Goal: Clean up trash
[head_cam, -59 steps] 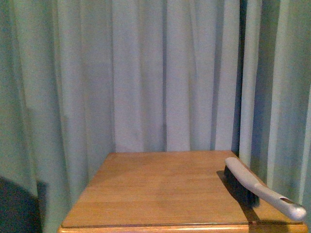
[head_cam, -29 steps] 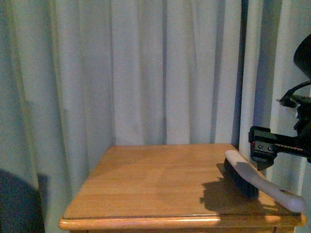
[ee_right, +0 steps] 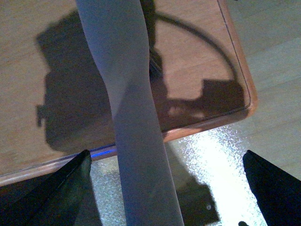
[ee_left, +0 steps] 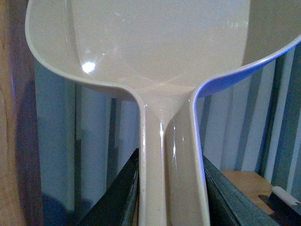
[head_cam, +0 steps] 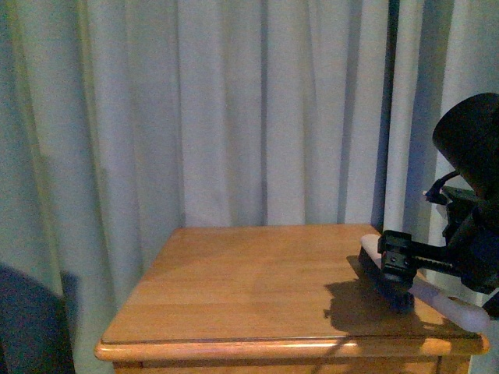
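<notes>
Right gripper [ee_right: 167, 155] gapes wide astride the brush [ee_right: 127, 94] — left gripper [ee_left: 171, 188] clamps the dustpan [ee_left: 141, 47].

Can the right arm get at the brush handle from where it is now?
Probably yes: the right claw hangs open astride the brush handle, which overhangs the table edge, with nothing between them.

A hand brush [head_cam: 448, 301] with a pale handle and dark bristles lies along the right side of a wooden side table [head_cam: 257, 288], its handle end jutting past the front edge. Pale pleated curtains [head_cam: 234, 117] hang behind. What looks like a beige plastic dustpan [ee_left: 160, 47] fills the left wrist view.
</notes>
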Action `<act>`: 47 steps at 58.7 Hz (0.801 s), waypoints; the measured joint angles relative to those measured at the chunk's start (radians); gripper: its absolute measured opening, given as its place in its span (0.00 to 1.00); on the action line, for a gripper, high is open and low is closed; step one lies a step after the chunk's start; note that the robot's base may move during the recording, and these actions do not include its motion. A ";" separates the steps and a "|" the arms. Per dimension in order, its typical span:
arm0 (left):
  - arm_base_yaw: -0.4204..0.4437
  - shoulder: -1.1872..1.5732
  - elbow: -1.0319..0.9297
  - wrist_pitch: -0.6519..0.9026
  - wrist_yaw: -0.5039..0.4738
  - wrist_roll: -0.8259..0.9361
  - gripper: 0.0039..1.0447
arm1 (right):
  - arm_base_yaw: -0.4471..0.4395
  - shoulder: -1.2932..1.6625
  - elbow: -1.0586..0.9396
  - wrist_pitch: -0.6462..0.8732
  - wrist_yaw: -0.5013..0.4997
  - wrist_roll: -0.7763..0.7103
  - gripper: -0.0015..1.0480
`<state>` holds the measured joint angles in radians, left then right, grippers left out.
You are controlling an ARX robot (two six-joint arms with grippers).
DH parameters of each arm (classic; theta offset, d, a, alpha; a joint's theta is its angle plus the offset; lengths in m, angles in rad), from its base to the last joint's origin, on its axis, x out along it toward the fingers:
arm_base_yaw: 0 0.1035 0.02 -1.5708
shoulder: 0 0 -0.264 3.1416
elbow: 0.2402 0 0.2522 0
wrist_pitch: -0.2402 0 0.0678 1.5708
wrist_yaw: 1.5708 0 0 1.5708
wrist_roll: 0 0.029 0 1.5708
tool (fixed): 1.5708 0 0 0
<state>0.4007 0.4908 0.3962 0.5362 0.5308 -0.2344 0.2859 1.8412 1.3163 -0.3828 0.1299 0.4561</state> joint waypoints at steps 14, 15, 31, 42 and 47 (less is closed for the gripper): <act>0.000 0.000 0.000 0.000 0.000 0.000 0.27 | 0.000 0.014 0.000 0.010 0.000 0.005 0.75; 0.000 0.000 0.000 0.000 0.000 0.000 0.27 | 0.000 0.014 0.000 0.011 0.000 0.005 0.72; 0.000 0.000 0.000 0.000 0.000 0.000 0.27 | 0.000 0.014 0.000 0.024 -0.019 0.004 0.34; 0.000 0.000 0.000 0.000 0.000 0.000 0.27 | 0.005 0.006 -0.006 0.050 -0.027 0.002 0.20; 0.000 0.000 0.000 0.000 0.000 0.000 0.27 | 0.005 -0.018 -0.027 0.071 -0.036 -0.006 0.20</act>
<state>0.4007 0.4908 0.3958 0.5362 0.5308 -0.2344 0.2905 1.8233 1.2892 -0.3122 0.0940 0.4496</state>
